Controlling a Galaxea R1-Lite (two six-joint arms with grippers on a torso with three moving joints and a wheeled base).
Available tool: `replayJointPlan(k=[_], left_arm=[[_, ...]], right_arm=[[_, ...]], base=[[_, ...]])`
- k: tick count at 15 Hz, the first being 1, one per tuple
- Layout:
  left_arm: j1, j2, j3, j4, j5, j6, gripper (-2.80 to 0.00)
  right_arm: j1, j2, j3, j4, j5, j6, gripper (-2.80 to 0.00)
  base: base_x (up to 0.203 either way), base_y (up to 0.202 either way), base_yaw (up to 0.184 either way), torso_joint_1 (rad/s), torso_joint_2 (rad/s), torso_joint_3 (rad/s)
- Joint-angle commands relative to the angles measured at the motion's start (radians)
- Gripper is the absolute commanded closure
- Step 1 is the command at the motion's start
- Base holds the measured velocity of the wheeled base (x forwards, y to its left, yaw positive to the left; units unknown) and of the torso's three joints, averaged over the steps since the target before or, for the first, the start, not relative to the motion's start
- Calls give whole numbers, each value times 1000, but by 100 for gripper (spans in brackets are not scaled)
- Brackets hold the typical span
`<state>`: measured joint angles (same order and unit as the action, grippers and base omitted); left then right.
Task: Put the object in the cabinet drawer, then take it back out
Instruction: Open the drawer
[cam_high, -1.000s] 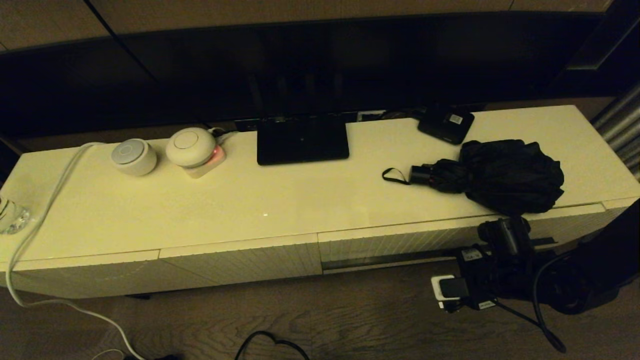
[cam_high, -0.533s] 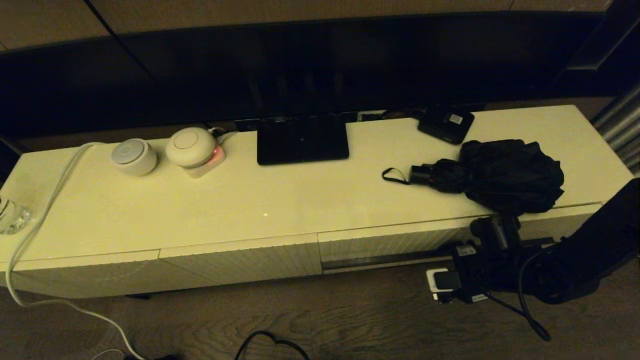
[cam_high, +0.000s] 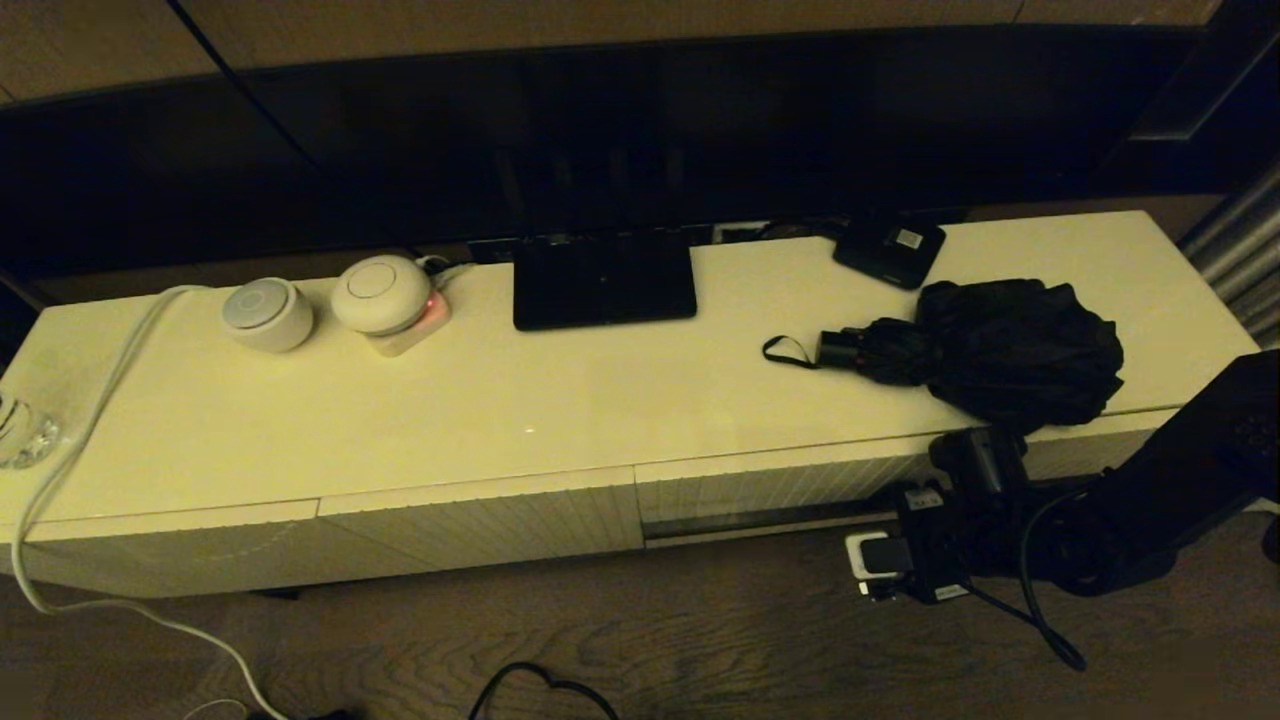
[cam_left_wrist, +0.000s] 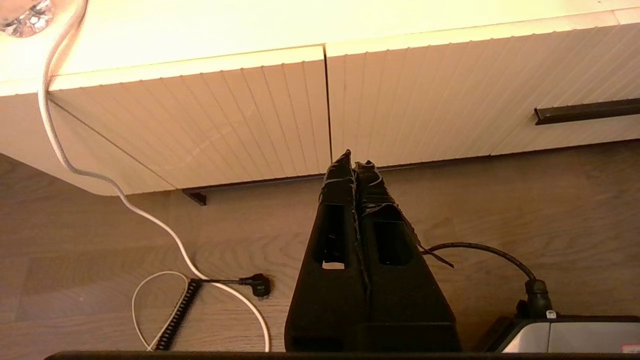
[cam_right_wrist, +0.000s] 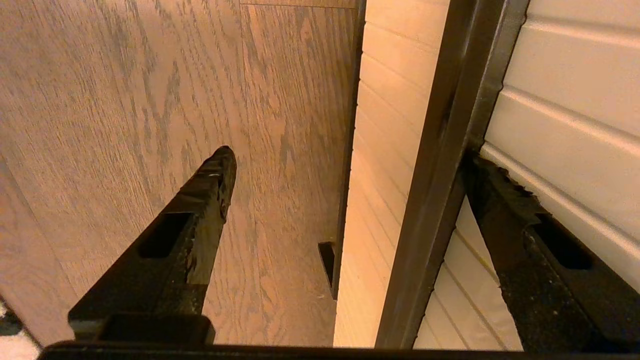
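Note:
The black folding umbrella (cam_high: 1000, 350) lies on the cabinet top at the right, its handle and wrist loop (cam_high: 785, 352) pointing left. Below it is the cream ribbed cabinet drawer (cam_high: 780, 485) with its long dark slot handle (cam_high: 740, 522). My right gripper (cam_right_wrist: 348, 155) is at the drawer front under the umbrella, open. The dark handle (cam_right_wrist: 440, 150) runs between its fingers, and one finger (cam_right_wrist: 500, 200) rests against the ribbed front (cam_right_wrist: 565, 100). My left gripper (cam_left_wrist: 354, 162) hangs shut and empty, low over the floor before the cabinet's left fronts.
On the cabinet top (cam_high: 560, 400) are a flat black stand (cam_high: 604, 278), a small black box with a white label (cam_high: 890, 248), two round white devices (cam_high: 320, 298) and a white cable (cam_high: 80, 440). Cables lie on the wood floor (cam_left_wrist: 200, 280).
My right arm has shifted left and closer in along the drawer front. The umbrella has not moved.

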<state>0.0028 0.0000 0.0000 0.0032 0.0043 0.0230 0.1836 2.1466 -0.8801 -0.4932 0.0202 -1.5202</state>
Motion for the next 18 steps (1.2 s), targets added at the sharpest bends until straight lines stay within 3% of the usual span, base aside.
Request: replayJointPlan(k=[1,18], left_arm=[[0,0,3,0,0,0,0],[0,0,3,0,0,0,0]], right_arm=[[0,-1,25,-5,0,-5,-280],[43,-43,300,-54,7,61,-280]], base=[[0,0,0,0,0,0],[0,0,0,0,0,0]])
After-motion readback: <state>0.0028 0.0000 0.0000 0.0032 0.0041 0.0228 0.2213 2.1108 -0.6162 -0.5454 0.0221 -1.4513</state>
